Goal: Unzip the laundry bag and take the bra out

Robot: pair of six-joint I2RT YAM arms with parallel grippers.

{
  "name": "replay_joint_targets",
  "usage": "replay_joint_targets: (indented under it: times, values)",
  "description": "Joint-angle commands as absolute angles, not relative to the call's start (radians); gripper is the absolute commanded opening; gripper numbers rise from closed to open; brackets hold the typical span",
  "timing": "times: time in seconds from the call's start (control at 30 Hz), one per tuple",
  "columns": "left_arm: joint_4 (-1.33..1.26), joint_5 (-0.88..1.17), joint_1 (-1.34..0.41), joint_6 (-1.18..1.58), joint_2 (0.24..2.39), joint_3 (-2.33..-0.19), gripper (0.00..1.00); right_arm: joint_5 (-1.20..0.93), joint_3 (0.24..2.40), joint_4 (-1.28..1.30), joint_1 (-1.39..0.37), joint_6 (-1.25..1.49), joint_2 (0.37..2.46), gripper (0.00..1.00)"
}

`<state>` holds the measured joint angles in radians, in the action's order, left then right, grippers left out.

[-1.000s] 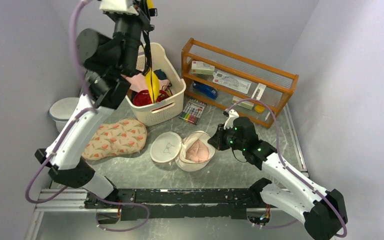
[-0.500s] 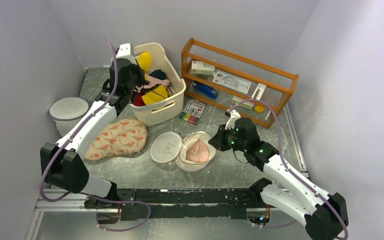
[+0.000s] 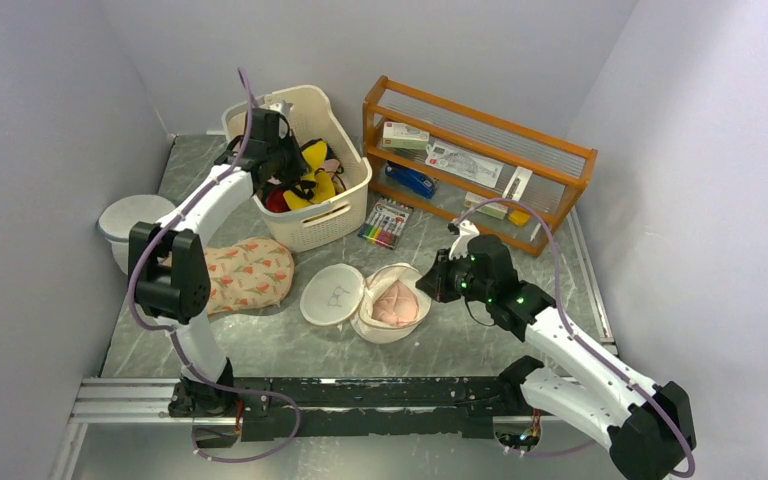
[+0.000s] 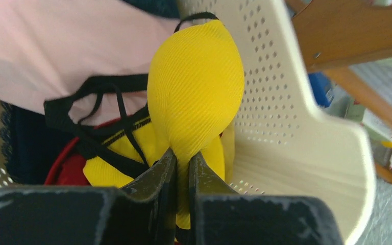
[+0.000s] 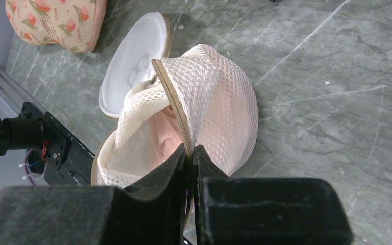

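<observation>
Laundry bag (image 5: 224, 107) open, with pink cloth (image 5: 164, 138) inside

A grey-green, marble-veined table (image 3: 290, 345) is boxed in by plain, pale lilac-grey walls: a left wall (image 3: 30, 150), a far wall (image 3: 440, 40) and a right wall (image 3: 700, 200). A slatted wooden rack (image 3: 490, 120) stands at its far right corner, and an aluminium rail (image 3: 130, 400) runs along the near edge. The light is soft and even.

Bare tabletop (image 3: 290, 345) this side of the laundry bag (image 3: 392, 322); basket (image 3: 328, 222) behind, floral pouch (image 3: 250, 275) left.
</observation>
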<state>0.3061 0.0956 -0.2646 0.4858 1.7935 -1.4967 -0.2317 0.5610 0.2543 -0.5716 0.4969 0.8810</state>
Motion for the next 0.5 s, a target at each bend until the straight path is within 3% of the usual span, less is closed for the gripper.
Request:
replay_joint_targets:
  times: [0.0,0.03,0.17,0.27,0.33,0.47]
  values:
    - [0.341,0.185,-0.262,0.478,1.773,-1.480,0.11,-0.225,0.574,0.249,-0.577,0.506,0.850,0.08]
    - [0.323,0.197,-0.262,0.480,1.754,-1.463,0.18,-0.225,0.574,0.250,-0.577,0.506,0.851,0.08]
    - [0.283,0.202,-0.263,0.474,1.643,-1.410,0.59,-0.239,0.572,0.238,-0.577,0.506,0.870,0.08]
    - [0.289,0.218,-0.264,0.462,1.545,-1.370,0.79,-0.242,0.570,0.226,-0.577,0.503,0.881,0.08]
    - [0.279,0.256,-0.264,0.456,1.474,-1.314,0.86,-0.243,0.569,0.218,-0.577,0.503,0.888,0.08]
    - [0.279,0.354,-0.265,0.479,1.318,-1.146,0.87,-0.241,0.562,0.211,-0.578,0.502,0.896,0.08]
